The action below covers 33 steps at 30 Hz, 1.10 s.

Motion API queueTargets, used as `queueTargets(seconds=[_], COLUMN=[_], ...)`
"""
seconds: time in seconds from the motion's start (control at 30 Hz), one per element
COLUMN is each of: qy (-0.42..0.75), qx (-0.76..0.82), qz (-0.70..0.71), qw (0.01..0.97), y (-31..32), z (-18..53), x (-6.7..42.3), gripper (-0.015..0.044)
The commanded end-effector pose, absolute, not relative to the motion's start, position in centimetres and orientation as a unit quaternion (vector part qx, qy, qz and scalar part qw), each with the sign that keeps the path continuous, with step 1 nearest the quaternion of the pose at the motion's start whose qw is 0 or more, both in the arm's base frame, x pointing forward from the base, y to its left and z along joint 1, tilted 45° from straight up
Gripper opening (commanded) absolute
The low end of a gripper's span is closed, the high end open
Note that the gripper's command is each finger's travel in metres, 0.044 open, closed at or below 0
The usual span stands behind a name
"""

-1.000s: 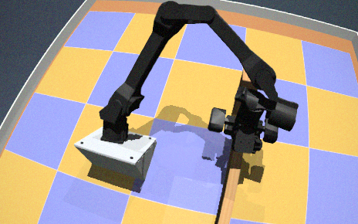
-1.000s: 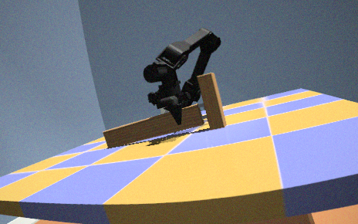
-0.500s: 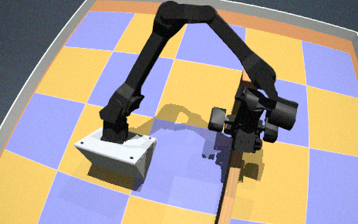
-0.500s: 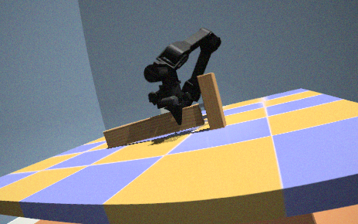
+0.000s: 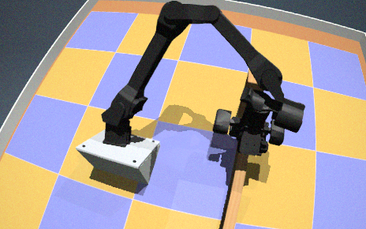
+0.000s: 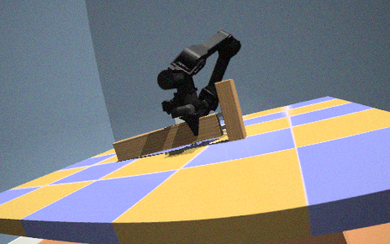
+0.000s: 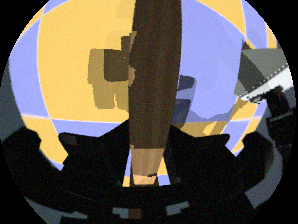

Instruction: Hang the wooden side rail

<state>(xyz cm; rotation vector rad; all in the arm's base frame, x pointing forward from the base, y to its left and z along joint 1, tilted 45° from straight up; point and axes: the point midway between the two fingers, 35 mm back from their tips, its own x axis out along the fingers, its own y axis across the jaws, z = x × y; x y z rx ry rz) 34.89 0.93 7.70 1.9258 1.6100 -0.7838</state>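
The black parallel-jaw gripper (image 6: 191,119) clamps the long wooden side rail (image 6: 155,143) near its raised end, meeting the upright wooden headboard post (image 6: 230,109) just beyond, far end resting tableward

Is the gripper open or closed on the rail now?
Closed on the wooden rail: the gripper straddles its top edge near the post.

We see the rail (image 6: 164,140) lying as a long low barrier across the bench (image 6: 239,181), clamped in the gripper (image 6: 192,121). The upright post (image 6: 230,110) blocks its end. The white arm base (image 5: 136,159) stands off to one side. Checkered bench either side of the rail lies open.
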Motion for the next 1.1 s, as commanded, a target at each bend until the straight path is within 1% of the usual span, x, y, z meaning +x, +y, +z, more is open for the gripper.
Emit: queueTargets(seconds=[0.0, 1.07], qy=[0.586, 0.586], qx=[0.713, 0.713], qz=[-0.287, -0.286], qw=[0.256, 0.256], y=[0.67, 1.01], z=[8.32, 8.49], x=[35.05, 35.02], gripper=[0.0, 0.0])
